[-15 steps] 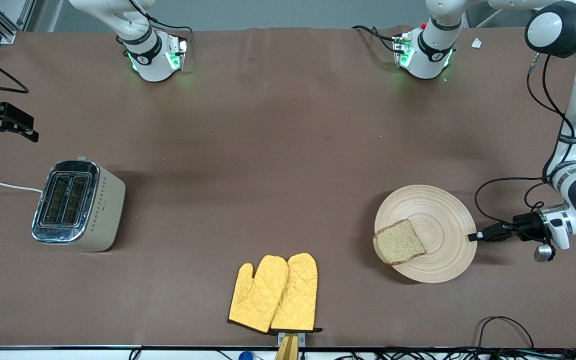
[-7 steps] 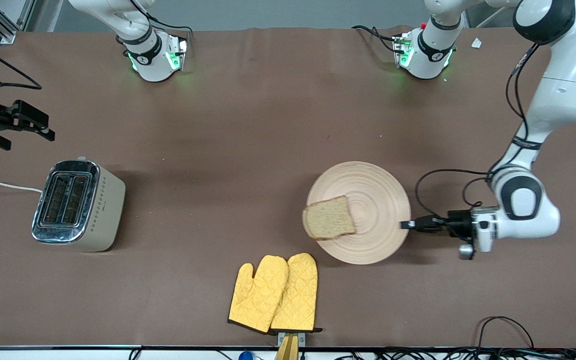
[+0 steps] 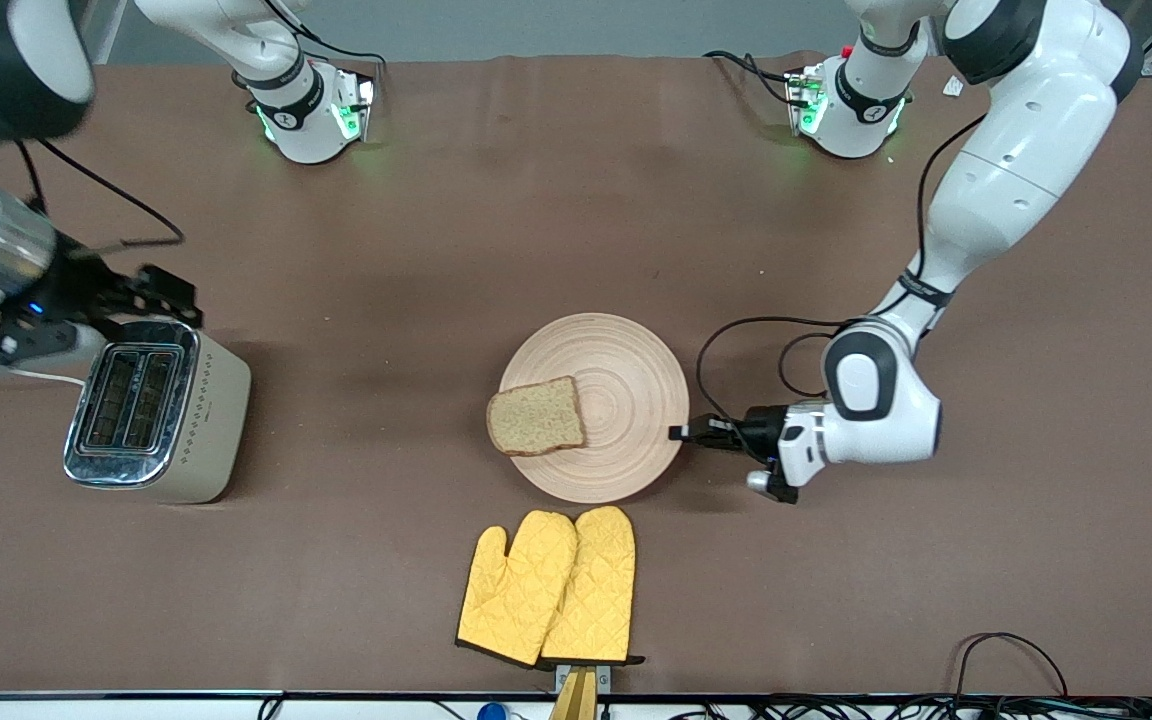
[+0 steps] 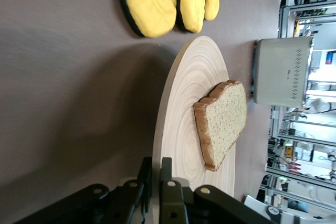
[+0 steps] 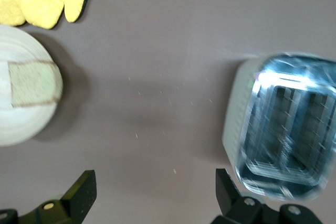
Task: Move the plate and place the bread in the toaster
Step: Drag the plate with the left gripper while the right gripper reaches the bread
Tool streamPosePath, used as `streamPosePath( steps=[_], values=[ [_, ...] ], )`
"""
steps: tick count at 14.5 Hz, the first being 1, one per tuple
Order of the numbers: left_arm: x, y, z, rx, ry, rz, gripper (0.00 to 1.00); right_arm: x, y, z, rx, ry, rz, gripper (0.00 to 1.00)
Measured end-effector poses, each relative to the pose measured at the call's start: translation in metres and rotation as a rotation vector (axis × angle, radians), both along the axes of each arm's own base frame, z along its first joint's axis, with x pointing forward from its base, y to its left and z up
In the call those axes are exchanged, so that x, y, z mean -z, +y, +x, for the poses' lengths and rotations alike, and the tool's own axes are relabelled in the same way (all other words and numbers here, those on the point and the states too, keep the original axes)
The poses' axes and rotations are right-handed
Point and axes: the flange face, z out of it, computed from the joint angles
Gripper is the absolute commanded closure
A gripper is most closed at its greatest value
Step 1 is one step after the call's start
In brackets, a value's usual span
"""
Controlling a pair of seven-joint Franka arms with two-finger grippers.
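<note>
- The plate [image 3: 593, 406] sits in the middle of the front view on the brown worktop [image 3: 496, 230], just above the oven mitts; it looks lifted at one edge, judging by the shadow under it in the left wrist view.
- The left gripper [image 3: 678, 434] is clenched on the plate's rim at the end toward the left arm, its jaws pinching the wooden edge, so the plate-moving step looks to be under way.
- The bread [image 3: 536, 417] lies flat on the plate, overhanging its edge on the side toward the toaster; nothing grips it.
- The toaster [image 3: 156, 410] stands at the middle left of the frame, both slots empty, well apart from the plate.
- The right gripper [image 5: 152, 195] hangs with its jaws spread and empty, over the worktop beside the toaster.
- Left to do, as I judge: set the plate down, pick up the bread, drop it in a slot.
- Count: one plate, one slice of bread, one toaster with two slots, two yellow oven mitts [image 3: 548, 585], two arms.
</note>
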Motion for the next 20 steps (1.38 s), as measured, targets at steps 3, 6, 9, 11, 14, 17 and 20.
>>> streamPosePath(
  steps=[3,6,9,11,14,17,20],
  values=[
    [0.005,-0.032,-0.015,0.033,-0.004,0.009,0.94,0.062,0.044,0.023,0.023,-0.006,0.001,0.0],
    [0.013,-0.047,-0.027,0.056,0.003,0.017,0.75,0.109,0.113,0.028,0.034,-0.018,-0.005,0.0],
    [0.022,-0.047,-0.029,0.033,0.022,0.002,0.01,0.158,0.159,0.026,0.022,-0.006,-0.019,0.0],
    [0.021,-0.043,-0.025,-0.001,0.034,-0.004,0.0,0.188,0.172,0.025,0.017,0.024,-0.024,0.0],
    [-0.005,-0.017,0.004,-0.116,0.074,-0.006,0.0,0.212,0.185,0.021,0.02,0.065,-0.007,0.0],
    [-0.056,0.035,0.045,-0.168,0.074,0.012,0.0,0.225,0.198,0.014,0.013,0.086,0.003,0.0],
    [-0.111,0.1,0.075,-0.155,0.159,0.121,0.0,0.261,0.2,-0.003,0.065,0.1,0.052,0.01]
  ],
)
